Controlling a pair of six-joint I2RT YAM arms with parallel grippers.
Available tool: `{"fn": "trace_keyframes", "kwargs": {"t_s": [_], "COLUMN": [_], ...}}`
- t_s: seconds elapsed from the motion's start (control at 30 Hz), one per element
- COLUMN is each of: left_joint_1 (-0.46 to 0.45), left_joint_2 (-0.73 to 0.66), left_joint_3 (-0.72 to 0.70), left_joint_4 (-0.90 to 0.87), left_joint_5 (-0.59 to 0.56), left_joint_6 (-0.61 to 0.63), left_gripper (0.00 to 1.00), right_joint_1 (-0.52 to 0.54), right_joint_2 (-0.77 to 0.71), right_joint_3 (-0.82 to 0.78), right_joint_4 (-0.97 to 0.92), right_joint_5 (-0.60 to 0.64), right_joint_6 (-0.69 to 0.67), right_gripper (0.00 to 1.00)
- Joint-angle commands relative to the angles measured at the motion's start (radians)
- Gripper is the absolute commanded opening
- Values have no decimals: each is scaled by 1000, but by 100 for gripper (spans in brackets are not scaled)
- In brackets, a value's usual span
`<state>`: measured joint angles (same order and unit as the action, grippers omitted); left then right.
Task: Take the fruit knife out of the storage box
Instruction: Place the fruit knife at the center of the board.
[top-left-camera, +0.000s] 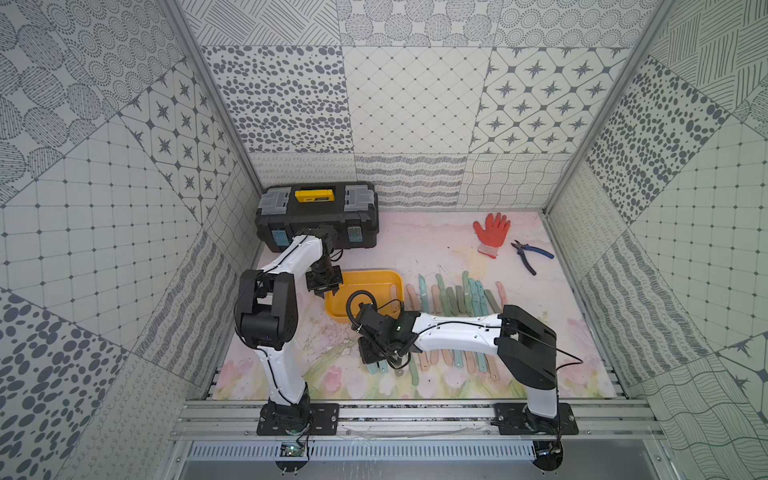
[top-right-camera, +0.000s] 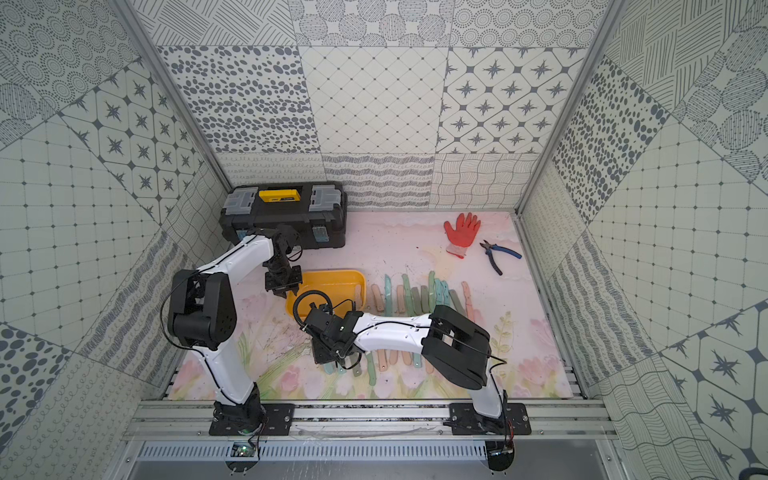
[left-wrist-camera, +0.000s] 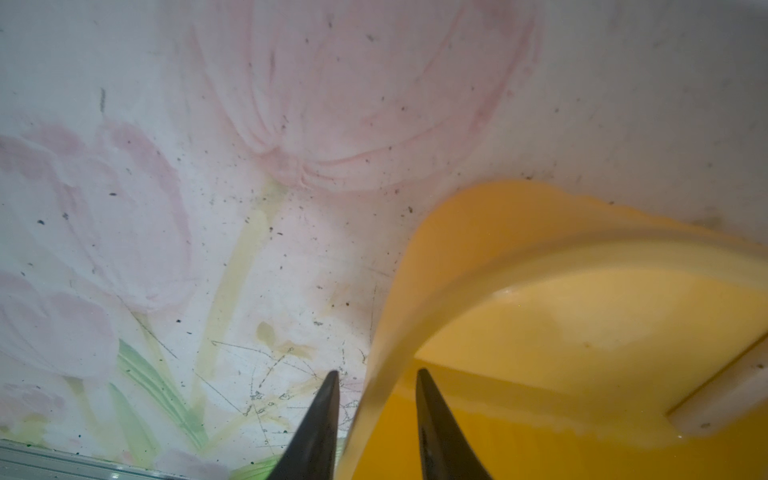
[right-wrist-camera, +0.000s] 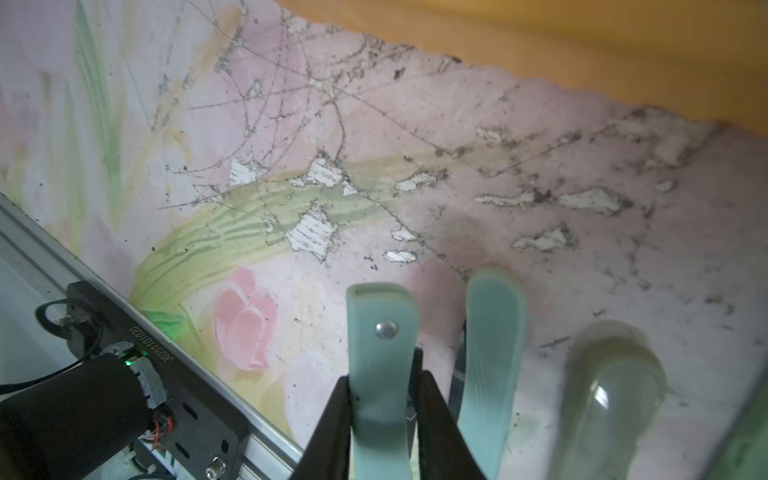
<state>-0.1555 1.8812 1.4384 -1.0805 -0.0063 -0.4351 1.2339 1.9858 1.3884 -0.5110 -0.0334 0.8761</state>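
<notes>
Showing the floral bench (top-left-camera: 436, 241) as a dial in both top views, with twelve o'clock at the rear wall. The black toolbox (top-left-camera: 318, 216), yellow-handled, fills the ten o'clock corner. The yellow storage box (top-left-camera: 374, 286) sits just toward nine o'clock of centre. The left tool (left-wrist-camera: 376, 374) straddles the rim near the box's ten o'clock corner, one finger outside the wall and one inside; whether it pinches the wall cannot be told. A row of pastel fruit knives (top-left-camera: 457, 295) runs from the box's three o'clock side toward the bench's four o'clock, lying side by side. A red glove (top-left-camera: 492, 232) lies at one o'clock, with blue-handled pliers (top-left-camera: 530, 255) just beside it at two o'clock. The right tool (right-wrist-camera: 381, 374) is pressed onto a teal fruit knife (right-wrist-camera: 380, 320), outside the box near its six o'clock wall. A pale elongated piece (left-wrist-camera: 727, 395) lies inside the box along its three o'clock wall.
</notes>
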Motion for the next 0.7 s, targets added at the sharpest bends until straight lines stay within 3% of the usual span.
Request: {"fn": "trace_keyframes", "kwargs": {"t_s": [0.0, 0.67], "left_joint_1": [-7, -7], "left_joint_2": [-11, -17], "left_joint_3": [-3, -2], "left_joint_4": [-9, -9], "left_joint_5": [10, 7], "left_joint_6": [-1, -2], "left_gripper": [31, 31], "right_joint_1": [3, 3], "right_joint_2": [39, 94], "right_joint_3": [51, 97], "right_joint_4": [26, -44], "right_joint_5": [-7, -14], "right_joint_6": [22, 33], "right_gripper": [19, 23]}}
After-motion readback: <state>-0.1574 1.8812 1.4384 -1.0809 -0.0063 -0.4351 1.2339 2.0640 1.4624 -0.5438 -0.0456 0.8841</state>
